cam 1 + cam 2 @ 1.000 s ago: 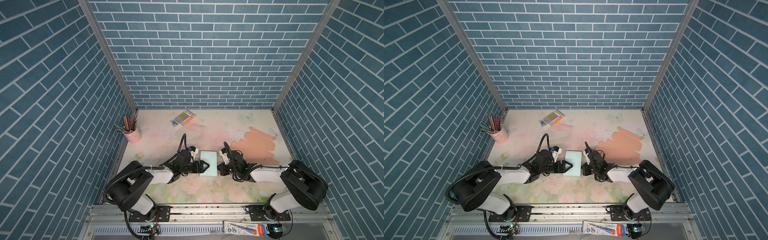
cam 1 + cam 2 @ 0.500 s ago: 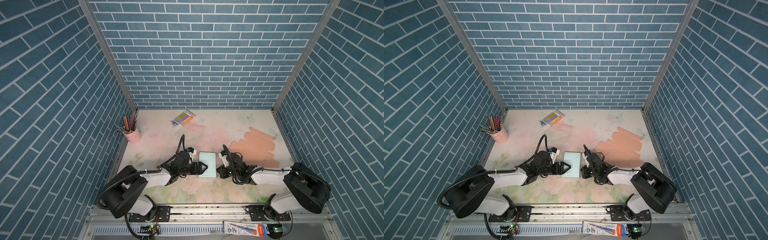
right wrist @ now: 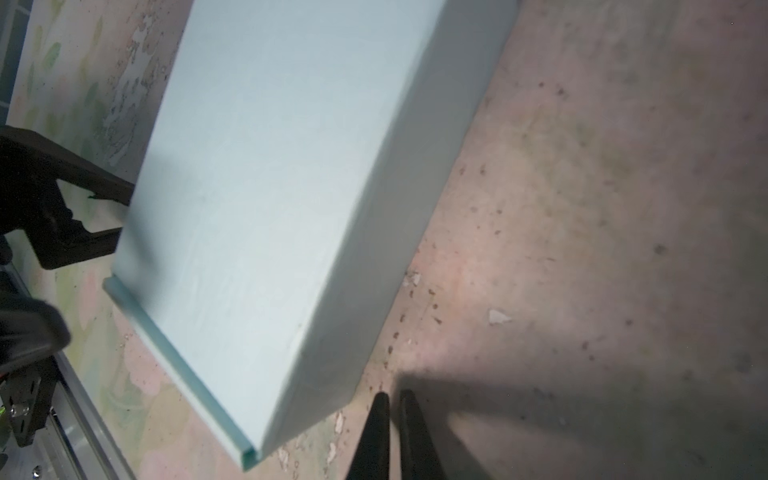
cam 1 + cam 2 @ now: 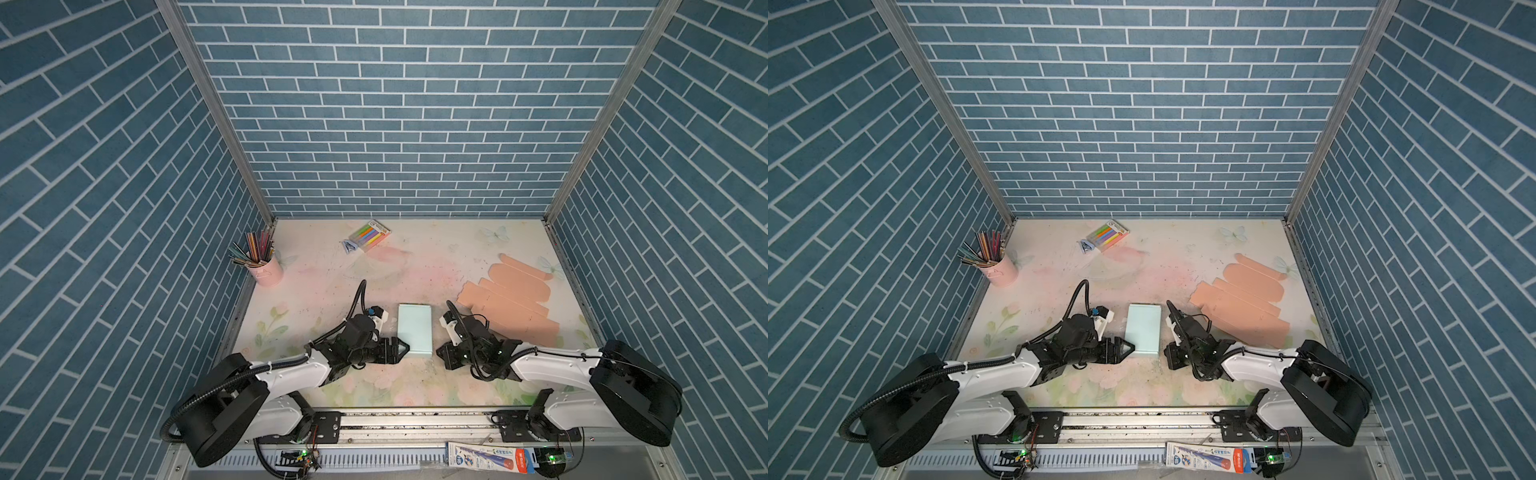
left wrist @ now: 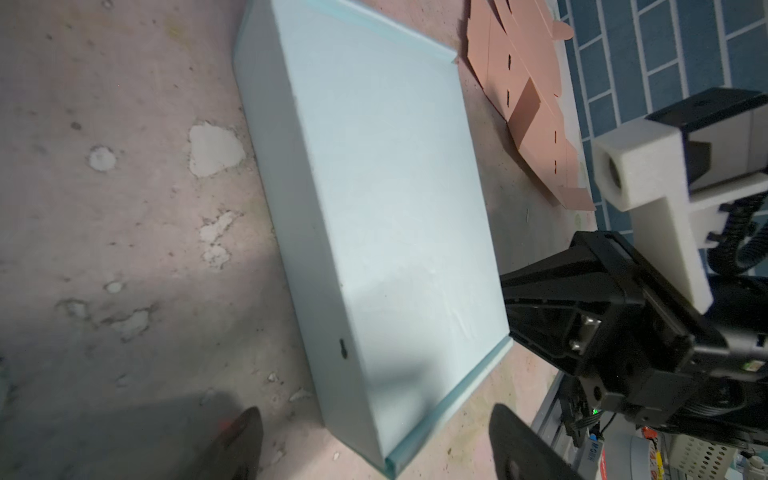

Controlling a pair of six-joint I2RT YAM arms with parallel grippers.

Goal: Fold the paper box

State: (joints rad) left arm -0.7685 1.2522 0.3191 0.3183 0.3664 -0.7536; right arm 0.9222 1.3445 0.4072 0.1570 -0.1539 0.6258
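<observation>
One folded paper box (image 4: 414, 332) | left gripper (image 4: 404, 348) jaws wide — right gripper (image 3: 394, 405) pinched

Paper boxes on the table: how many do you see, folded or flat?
2. A folded blue box at centre front; an unfolded orange box lying flat farther back on the right, possibly several sheets overlapping.

The tabletop (image 4: 436, 257) carried a faded floral print in pink and green. Its surface was scuffed and speckled, with pale flaked patches (image 5: 214, 149) noted in the left wrist view. Blue brick-pattern panels enclosed it on three sides: the back wall (image 4: 395, 104) beyond its far edge, the left wall (image 4: 83, 208) and the right wall (image 4: 698, 208) along its sides. Metal corner posts (image 4: 216, 112) rose from its two far corners. A metal rail (image 4: 415, 422) ran along its near edge. Light fell evenly across it, casting soft shadows.
</observation>
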